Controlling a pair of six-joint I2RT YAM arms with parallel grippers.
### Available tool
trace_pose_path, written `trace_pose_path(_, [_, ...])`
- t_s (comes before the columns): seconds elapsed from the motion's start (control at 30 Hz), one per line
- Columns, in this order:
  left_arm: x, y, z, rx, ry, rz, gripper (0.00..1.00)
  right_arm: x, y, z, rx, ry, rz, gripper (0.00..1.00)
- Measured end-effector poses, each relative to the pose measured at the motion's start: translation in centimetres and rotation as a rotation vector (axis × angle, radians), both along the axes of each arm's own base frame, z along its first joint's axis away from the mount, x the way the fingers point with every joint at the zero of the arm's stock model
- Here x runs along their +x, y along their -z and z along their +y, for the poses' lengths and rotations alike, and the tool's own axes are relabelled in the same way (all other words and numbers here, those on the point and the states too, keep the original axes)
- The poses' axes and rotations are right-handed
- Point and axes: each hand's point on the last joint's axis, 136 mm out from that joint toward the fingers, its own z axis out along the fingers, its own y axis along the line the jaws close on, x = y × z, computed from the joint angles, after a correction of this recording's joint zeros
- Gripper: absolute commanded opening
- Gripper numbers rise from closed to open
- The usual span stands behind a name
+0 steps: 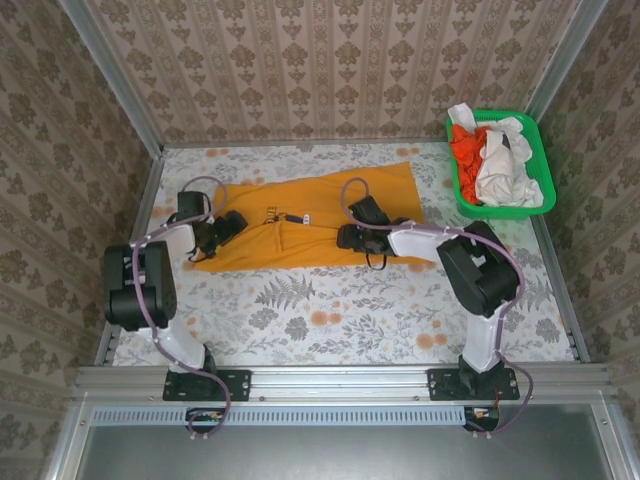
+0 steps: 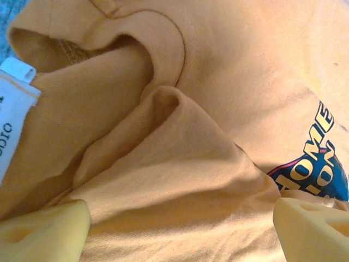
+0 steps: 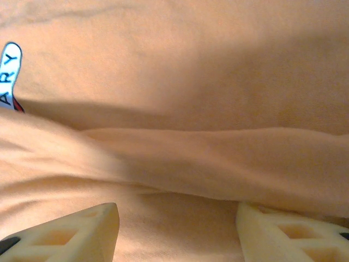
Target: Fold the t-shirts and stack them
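Near edge: an aluminium rail (image 1: 340, 381) is running the width of the bench (image 1: 330, 310), and both arm bases are sitting bolted to it. The bench is wearing a pale cloth printed with grey ferns and orange blossoms. Brown-and-cream damask wallpaper (image 1: 330, 60) is covering the walls on three sides, with metal posts standing in the far corners.

Mid-bench: the mustard-orange t-shirt (image 1: 320, 200) is lying spread across the surface, its long axis running left to right and rising slightly toward the far right.

The left claw (image 1: 228, 226) (image 2: 174, 226) is resting at the shirt's left end by the collar (image 2: 163, 38), with its fingers (image 2: 43, 232) standing wide apart and gripping nothing; a loose fold of cloth is lying between them. The right claw (image 1: 352, 237) (image 3: 177, 232) is sitting on the shirt's right half, its fingers (image 3: 71, 237) also apart, with flat cloth between them and nothing pinched.

Writing: the chest print (image 2: 313, 169) is showing yellow letters "OME" over "ON" on dark blue with a red edge (the rest is running out of frame). A white neck label (image 2: 13, 109) is carrying dark letters, too cropped to read with confidence. On the right wrist view a white patch (image 3: 10, 71) is showing "ARY".

Far right corner: a green basket (image 1: 463, 190) is holding a red-orange t-shirt (image 1: 466, 150) and crumpled white t-shirts (image 1: 505, 170).
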Motion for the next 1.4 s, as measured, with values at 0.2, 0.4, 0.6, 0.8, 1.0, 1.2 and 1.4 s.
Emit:
trace_pose_path(0.2, [-3.9,-0.1,-0.1,-0.001,-0.004,0.033,0.9,-4.5,0.0,-0.7,0.02,0.001,0.032,0.6])
trace_pose_path(0.4, [-3.1,-3.8,0.8,0.046,-0.013,-0.001,1.0,-4.1,-2.5,-0.7,0.014,-0.029,-0.007,0.61])
trace_pose_path(0.6, [4.0,-9.5,4.1,0.107,-0.038,-0.135,0.96,0.1,-7.4,-0.5,0.043,-0.032,-0.131,0.61])
trace_pose_path(0.8, [8.8,-7.5,5.7,0.138,0.009,-0.082,0.78,4.2,-10.6,-2.1,0.05,0.013,-0.212,0.61])
trace_pose_path(1.0, [10.7,-3.1,5.1,0.118,0.075,0.028,0.68,6.4,-9.1,-3.8,0.018,0.044,-0.189,0.61])
trace_pose_path(1.2, [12.4,-1.7,3.5,0.092,0.12,0.055,0.63,7.7,-6.9,-5.9,-0.022,0.075,-0.14,0.61])
trace_pose_path(1.4, [13.9,-1.4,2.0,0.078,0.157,0.054,0.43,10.3,-5.8,-8.8,-0.051,0.127,-0.117,0.62])
